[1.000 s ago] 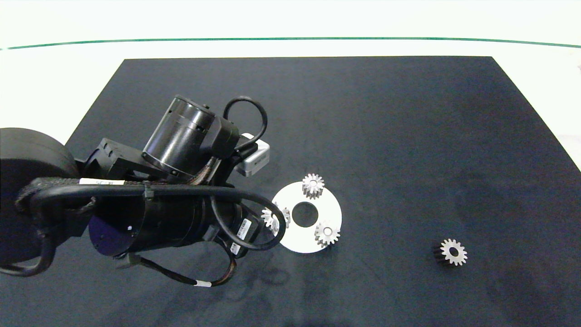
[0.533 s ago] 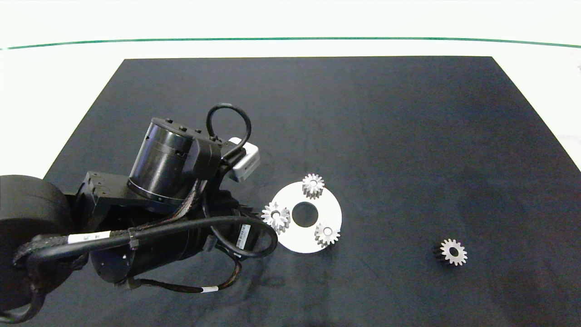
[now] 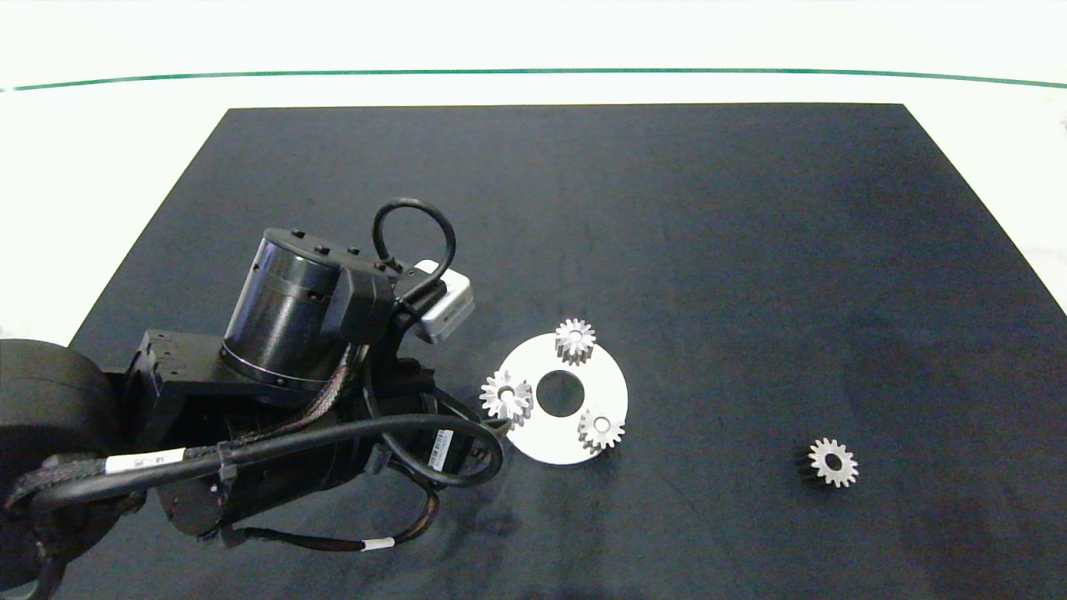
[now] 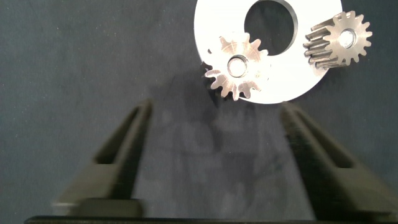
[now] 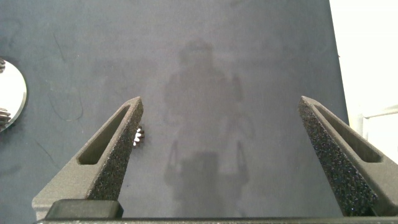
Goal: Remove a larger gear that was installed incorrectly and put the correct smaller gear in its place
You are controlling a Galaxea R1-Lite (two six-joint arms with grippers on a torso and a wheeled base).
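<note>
The larger gear (image 3: 507,395) stands on the left rim of a white disc (image 3: 613,392), overhanging its edge. In the left wrist view the larger gear (image 4: 236,65) lies just beyond my open left gripper (image 4: 216,111), apart from both fingers. In the head view my left arm (image 3: 292,375) covers that gripper. The smaller gear (image 3: 832,462) lies alone on the mat at the right. My right gripper (image 5: 221,102) hangs open over bare mat, out of the head view. A few teeth of the smaller gear (image 5: 138,134) peek from behind one of its fingers.
Two narrower gears (image 3: 575,340) (image 3: 600,427) sit on pegs on the disc, which has a round hole in its middle. One of them (image 4: 341,40) shows in the left wrist view. The black mat (image 3: 667,208) lies on a white table.
My left arm has drawn back to the left and toward the near edge, uncovering the larger gear. The gears and disc have not moved.
</note>
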